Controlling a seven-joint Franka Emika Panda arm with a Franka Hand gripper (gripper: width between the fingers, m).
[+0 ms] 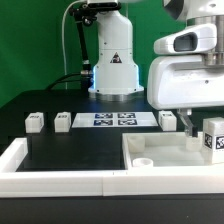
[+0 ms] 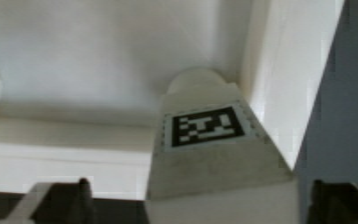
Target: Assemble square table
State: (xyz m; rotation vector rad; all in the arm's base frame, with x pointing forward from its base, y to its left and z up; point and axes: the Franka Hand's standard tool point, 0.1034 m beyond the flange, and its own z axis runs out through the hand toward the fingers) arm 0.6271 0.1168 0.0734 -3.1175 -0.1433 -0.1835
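Since a grasp looks intended, hand [image 2: 202, 205] sits open astride leg [image 2: 208, 140] over slab [image 1: 165, 150], jaws touching neither side.

The square table slab [image 1: 175, 160] runs off the exterior view's right edge, as does the arm [image 1: 185, 85] (top cropped too). Tags on the far leg blocks [image 1: 35, 121] are too small to read. The wrist view is blurred, with the leg [image 2: 211, 165] and the claw [image 2: 202, 205] cut off at its edge.
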